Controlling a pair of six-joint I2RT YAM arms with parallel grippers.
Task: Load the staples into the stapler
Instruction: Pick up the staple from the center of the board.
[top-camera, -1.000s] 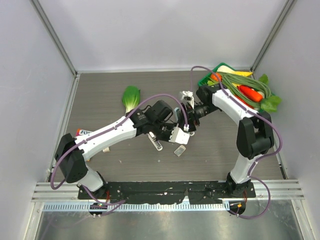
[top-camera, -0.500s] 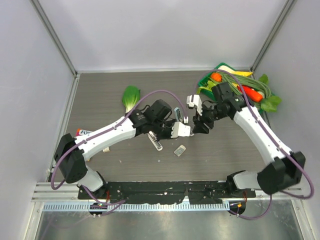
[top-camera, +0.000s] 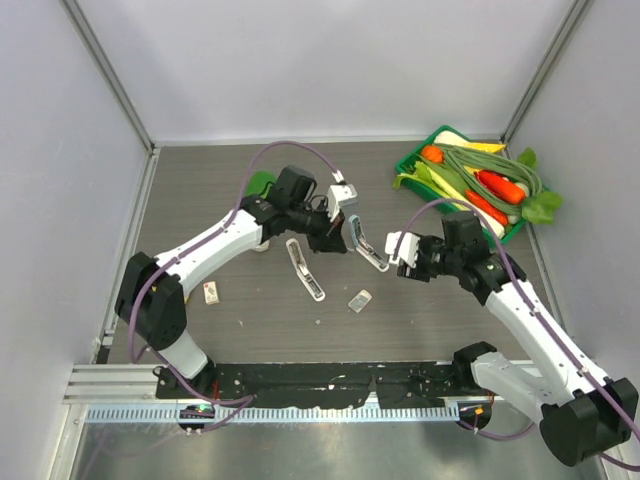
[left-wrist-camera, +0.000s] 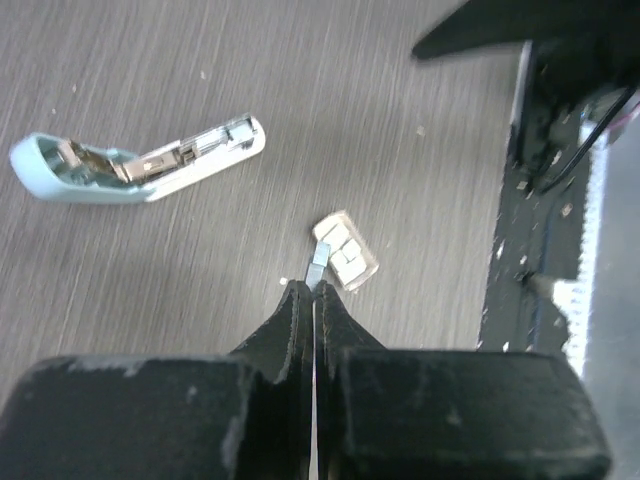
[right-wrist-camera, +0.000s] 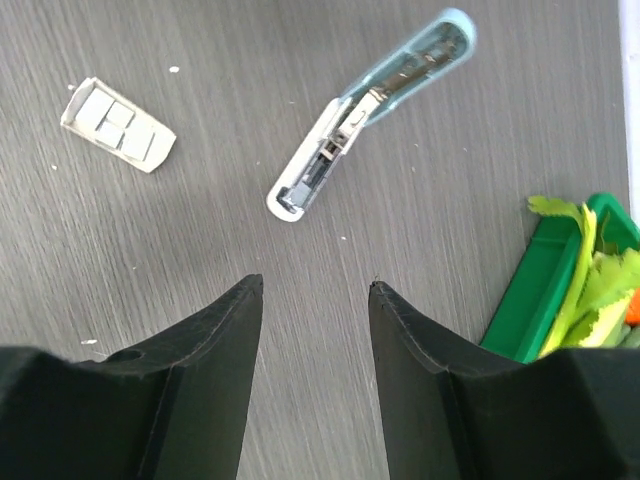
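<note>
My left gripper (left-wrist-camera: 313, 292) has its fingers pressed together on a thin silvery strip (left-wrist-camera: 318, 265). It hangs behind the staples (top-camera: 360, 300), whose box lies open on the worktop (top-camera: 200, 200). My right gripper (right-wrist-camera: 312, 285) hovers with its fingers spread and empty. One stapler (top-camera: 305, 270) lies left of the box, channel up. A pale blue and white open stapler lies between my right fingers and the other stapler. A green basket (top-camera: 412, 158) of vegetables stands far right.
</note>
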